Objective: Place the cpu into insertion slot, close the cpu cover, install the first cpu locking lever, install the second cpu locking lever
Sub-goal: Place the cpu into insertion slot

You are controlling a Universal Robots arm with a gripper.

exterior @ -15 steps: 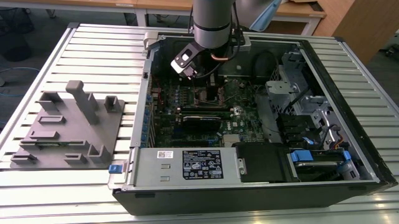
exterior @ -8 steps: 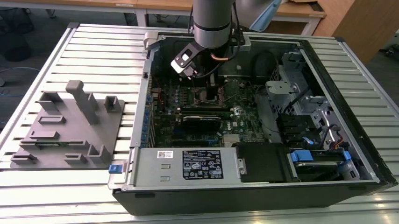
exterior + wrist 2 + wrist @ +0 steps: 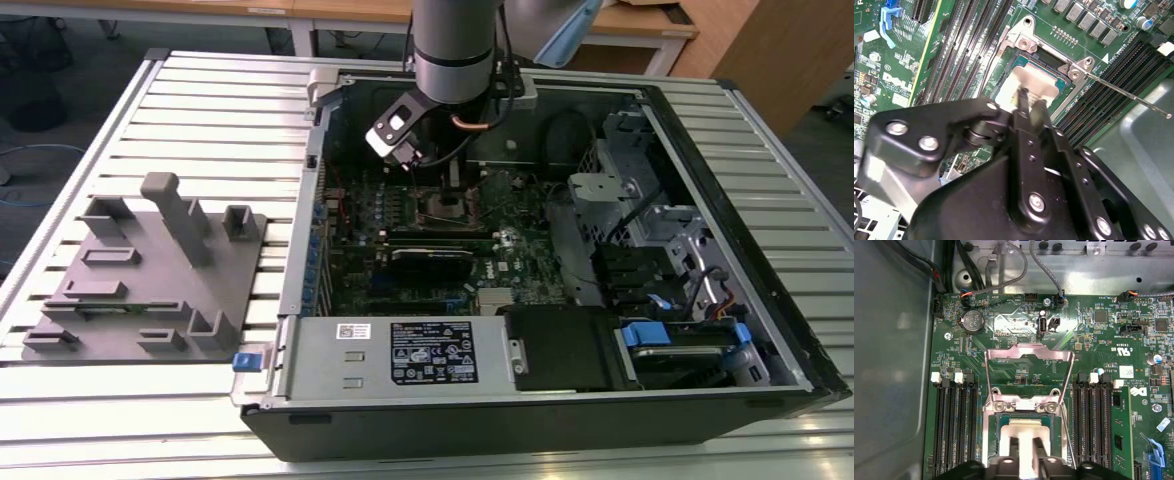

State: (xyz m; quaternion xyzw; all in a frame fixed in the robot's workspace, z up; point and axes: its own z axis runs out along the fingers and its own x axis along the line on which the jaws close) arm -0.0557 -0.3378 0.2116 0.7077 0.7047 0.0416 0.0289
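Now, claw (image 3: 1026,444) over cpu (image 3: 1026,426).

This looks like a robotics lab. A robot arm (image 3: 454,50) hangs over an open computer case (image 3: 534,410) on a slatted metal workbench (image 3: 200,100). A grey parts fixture (image 3: 147,285) sits beside the case, and wooden desks (image 3: 647,22) stand behind.

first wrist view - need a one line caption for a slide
Pincer over the cpu at the insertion slot, with the cpu cover standing open on the motherboard.
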